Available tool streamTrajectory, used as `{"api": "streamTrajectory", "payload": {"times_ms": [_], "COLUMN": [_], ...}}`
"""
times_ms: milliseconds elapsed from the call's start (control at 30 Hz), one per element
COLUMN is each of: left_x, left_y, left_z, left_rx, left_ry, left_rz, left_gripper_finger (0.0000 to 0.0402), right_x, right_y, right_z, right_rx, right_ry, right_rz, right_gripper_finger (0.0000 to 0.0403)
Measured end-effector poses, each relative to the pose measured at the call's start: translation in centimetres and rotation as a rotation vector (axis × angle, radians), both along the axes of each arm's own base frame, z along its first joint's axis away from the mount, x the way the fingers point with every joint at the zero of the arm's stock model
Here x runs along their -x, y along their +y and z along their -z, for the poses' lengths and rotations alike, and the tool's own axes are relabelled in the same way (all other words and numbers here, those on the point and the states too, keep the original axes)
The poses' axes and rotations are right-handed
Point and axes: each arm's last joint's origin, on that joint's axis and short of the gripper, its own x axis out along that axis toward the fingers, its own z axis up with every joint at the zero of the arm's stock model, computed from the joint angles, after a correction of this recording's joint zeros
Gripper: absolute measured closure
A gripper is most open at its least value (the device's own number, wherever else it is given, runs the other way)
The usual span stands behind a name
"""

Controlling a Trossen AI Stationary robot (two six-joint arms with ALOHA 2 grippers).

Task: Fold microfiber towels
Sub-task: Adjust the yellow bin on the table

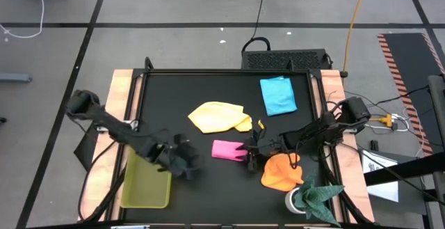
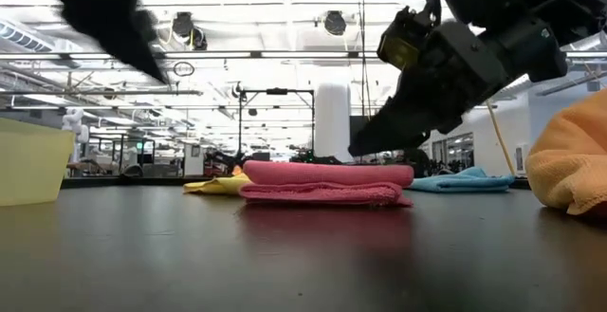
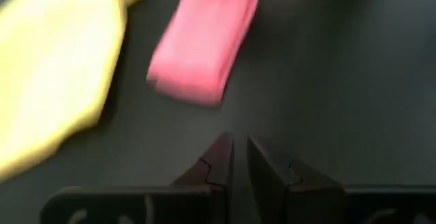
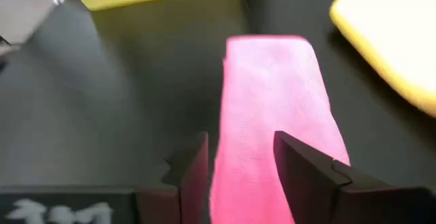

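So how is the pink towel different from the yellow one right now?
The pink towel is folded into a neat flat strip; the yellow towel lies loose and rumpled. The pink one sits by the right pincer, whose fingers stand open, while the yellow one lies apart from it. Both rest on the black table.

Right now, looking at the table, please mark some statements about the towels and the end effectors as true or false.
1. The pink towel lies folded on the mat. True.
2. The blue towel is inside the tray. False: it lies on the mat at the far right, and the tray is at the near left.
3. The right end effector is open, with the pink towel showing between its fingers. True.
4. The left end effector holds the yellow towel. False: it grips nothing, its fingers nearly together.
5. The orange towel lies flat and folded. False: it is a crumpled heap near the right arm.
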Motion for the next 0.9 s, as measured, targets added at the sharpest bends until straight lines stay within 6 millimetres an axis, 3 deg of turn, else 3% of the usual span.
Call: {"api": "streamTrajectory", "payload": {"times_ms": [133,267,400,700,800,900], "left_x": [2.5,4.8,6.3,5.5,5.5,5.7], "left_y": [-1.1,-1.3,-0.7,2.9,4.4,5.4], "left_z": [-1.4,-1.1,-1.1,-0.3,1.1,2.3], "left_rx": [0.024,-0.001,-0.097,-0.291,-0.274,-0.252], "left_ry": [0.256,0.512,0.657,0.716,0.784,0.833], "left_rz": [-0.006,0.106,0.136,0.142,0.164,0.193], "left_gripper_finger": [0.0357,0.0356,0.0323,0.0156,0.0142,0.0164], "right_x": [0.0,0.1,0.1,0.1,0.1,0.1], "right_y": [0.0,0.0,0.0,0.0,0.0,0.0], "right_z": [-0.1,0.0,0.0,0.0,0.0,0.0], "right_rx": [0.001,0.002,0.001,0.009,0.009,0.008], "right_ry": [0.001,0.007,0.005,0.005,0.004,0.005], "right_rz": [0.001,0.0,0.0,-0.004,-0.005,-0.005], "right_gripper_finger": [0.0226,0.0226,0.0228,0.0229,0.0229,0.0229]}}
